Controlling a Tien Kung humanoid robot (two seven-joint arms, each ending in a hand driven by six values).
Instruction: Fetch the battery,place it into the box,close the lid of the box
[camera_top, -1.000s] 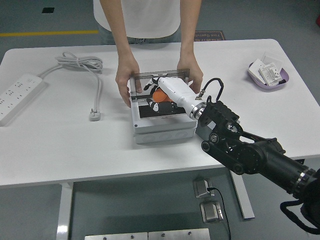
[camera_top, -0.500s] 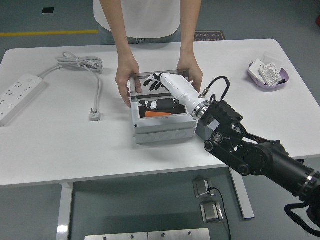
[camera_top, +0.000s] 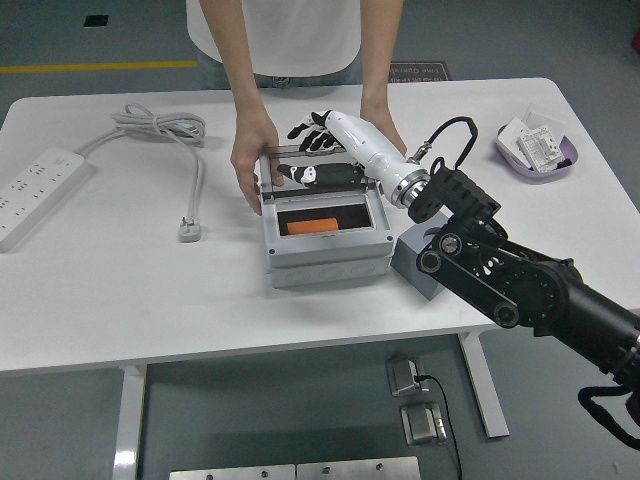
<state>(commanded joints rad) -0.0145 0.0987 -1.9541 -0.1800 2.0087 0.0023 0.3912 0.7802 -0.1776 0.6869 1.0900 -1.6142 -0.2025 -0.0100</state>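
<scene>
I see the box (camera_top: 325, 245) near the middle of the worktop (camera_top: 120, 290), the battery (camera_top: 312, 226) lying inside it. My right hand (camera_top: 330, 135) is above its far edge, by the raised lid (camera_top: 318, 172). A person's hand (camera_top: 254, 160) holds the box's left side. A power strip (camera_top: 35, 190) lies far left, a tray (camera_top: 538, 152) far right.

Off-task items across a white rectangular table (camera_top: 120, 290)

Far left: white multi-socket power strip (camera_top: 35, 192) with coiled grey cable (camera_top: 165, 128), its plug (camera_top: 189, 230) lying flat. Far right: shallow purple dish (camera_top: 540, 150) holding small white packets. Just beside the box: grey block (camera_top: 417, 266).
</scene>
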